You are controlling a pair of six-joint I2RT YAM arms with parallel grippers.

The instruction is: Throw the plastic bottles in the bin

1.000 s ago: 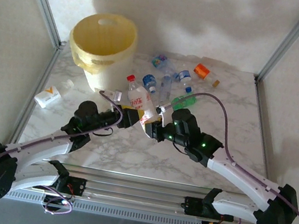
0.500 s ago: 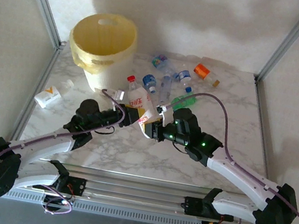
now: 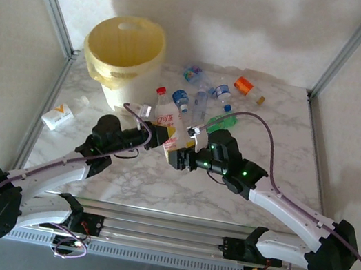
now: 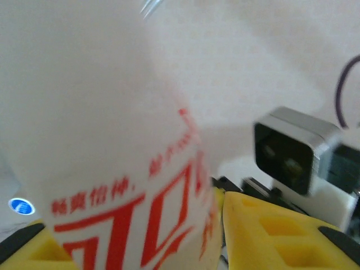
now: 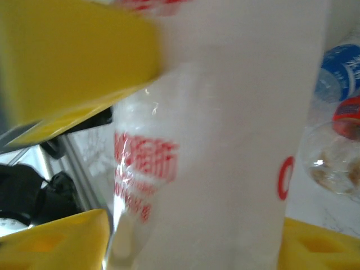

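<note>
White bottle (image 3: 167,117), at the bin's (image 3: 135,74) 5 o'clock, is pinched by the left gripper (image 3: 161,137). The right gripper (image 3: 178,154) stands spread around its base. The slick, crushed body could slip from that lone grip and fall short of the bin.

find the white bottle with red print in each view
top external: bottle in the middle, between the two arm tips, red cap pointing toward the bin.
left wrist: bottle takes the left and middle, between the left fingers.
right wrist: bottle runs down the middle, blurred.
shared landmark: the red print on its white side.
</note>
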